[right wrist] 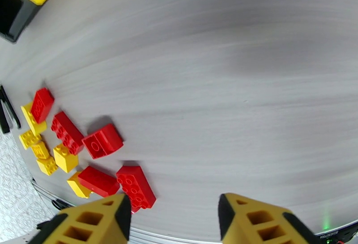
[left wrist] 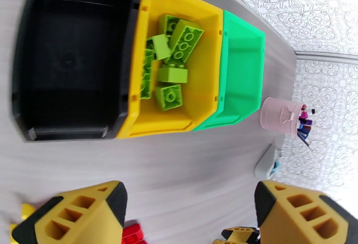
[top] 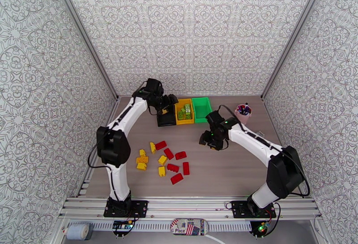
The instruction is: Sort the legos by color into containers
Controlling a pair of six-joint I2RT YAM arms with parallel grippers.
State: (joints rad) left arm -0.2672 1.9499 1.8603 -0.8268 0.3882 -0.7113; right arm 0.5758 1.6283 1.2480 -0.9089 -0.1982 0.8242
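Your left tool (left wrist: pixel 190 202) and right tool (right wrist: pixel 174 211) gape empty, the right poised over loose red and yellow plastic bricks (right wrist: pixel 105 141) on the surface (right wrist: pixel 232 84); light green bricks (left wrist: pixel 172 74) lie grouped in the yellow plastic bin (left wrist: pixel 203 79).

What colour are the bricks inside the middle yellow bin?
Light green bricks, clearest in left wrist view.

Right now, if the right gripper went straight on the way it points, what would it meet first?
Probably bare tabletop: the right gripper points down at it, open. A red lego lies just beside that line; depth is unclear.
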